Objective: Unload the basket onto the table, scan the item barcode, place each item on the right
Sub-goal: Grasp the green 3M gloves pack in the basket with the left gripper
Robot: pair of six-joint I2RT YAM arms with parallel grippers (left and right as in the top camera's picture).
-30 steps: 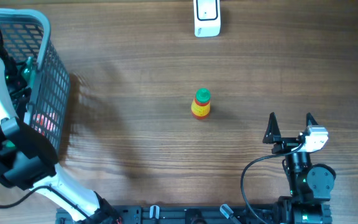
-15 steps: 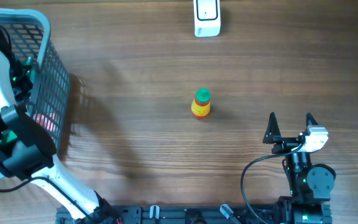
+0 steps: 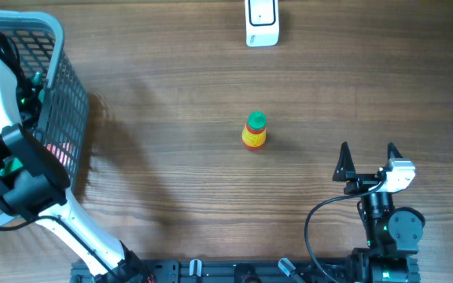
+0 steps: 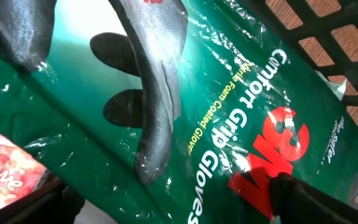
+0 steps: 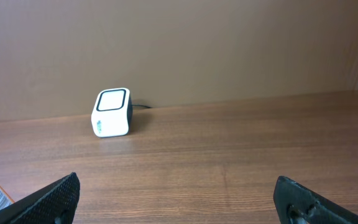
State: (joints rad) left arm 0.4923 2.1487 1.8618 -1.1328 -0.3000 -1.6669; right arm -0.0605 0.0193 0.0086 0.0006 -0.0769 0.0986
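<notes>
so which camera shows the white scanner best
The right wrist view: the whole white scanner sits in frame, its window and side visible. The overhead view sees it only from above, cut off by the top edge. The left wrist view shows none of it.

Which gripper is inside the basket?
The left gripper, open over the green glove pack in the basket; the right gripper sits outside, over the table.

Green glove packet [image 4: 229, 81], apparently flat in basket [image 4: 328, 25]
</notes>
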